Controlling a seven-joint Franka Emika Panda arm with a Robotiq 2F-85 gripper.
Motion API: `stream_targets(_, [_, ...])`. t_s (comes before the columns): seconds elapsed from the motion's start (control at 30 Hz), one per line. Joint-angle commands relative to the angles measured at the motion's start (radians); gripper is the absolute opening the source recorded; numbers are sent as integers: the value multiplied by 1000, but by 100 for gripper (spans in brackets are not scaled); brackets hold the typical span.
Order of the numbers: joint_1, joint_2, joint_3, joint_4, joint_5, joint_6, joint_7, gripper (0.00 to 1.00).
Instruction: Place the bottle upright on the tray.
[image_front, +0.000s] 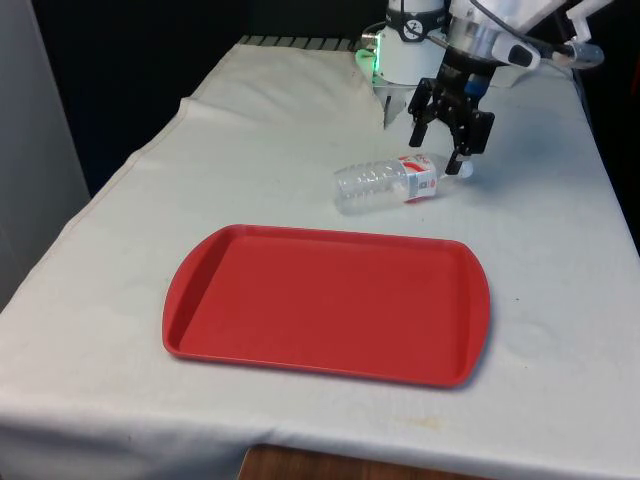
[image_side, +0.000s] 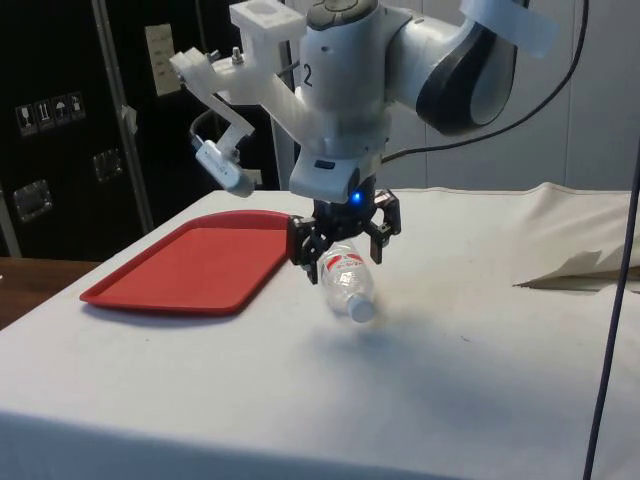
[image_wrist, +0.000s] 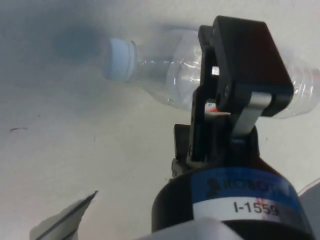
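I have the black two-finger gripper (image_front: 446, 135) hanging just above the clear plastic bottle with a white cap and red-and-white label (image_front: 392, 182), which lies on its side on the white cloth (image_front: 250, 150), near the far edge of the flat red plastic tray (image_front: 200, 300) but not on it. The fingers are spread apart, straddling the bottle's neck end, and I see nothing held between them. By my reckoning the task has barely started: the grasp is not yet made, and lifting, turning the bottle upright and setting it on the tray all remain.
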Motion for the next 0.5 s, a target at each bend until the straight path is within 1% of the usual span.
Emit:
stream_targets(0.0, [0, 0, -1, 1, -10, 0, 11, 100])
stream_targets(0.03, [7, -13, -11, 6, -46, -6, 44, 100])
stream_targets(0.1, [7, -13, -11, 7, -67, -7, 65, 100])
stream_targets(0.13, [7, -12, -11, 9, -87, -8, 86, 100])
stream_targets(0.2, [7, -12, -11, 9, -97, -9, 96, 100])
stream_targets(0.23, [7, -13, -11, 9, -118, -11, 117, 100])
stream_targets(0.27, [7, -13, -11, 9, -128, -12, 127, 100])
stream_targets(0.3, [-1, 0, -2, 4, -95, -5, 99, 100])
stream_targets(0.33, [7, -14, -11, 9, -139, -13, 137, 100])
stream_targets(0.43, [6, -16, -10, 9, -170, -18, 168, 100])
stream_targets(0.47, [6, -17, -9, 10, -192, -22, 189, 100])
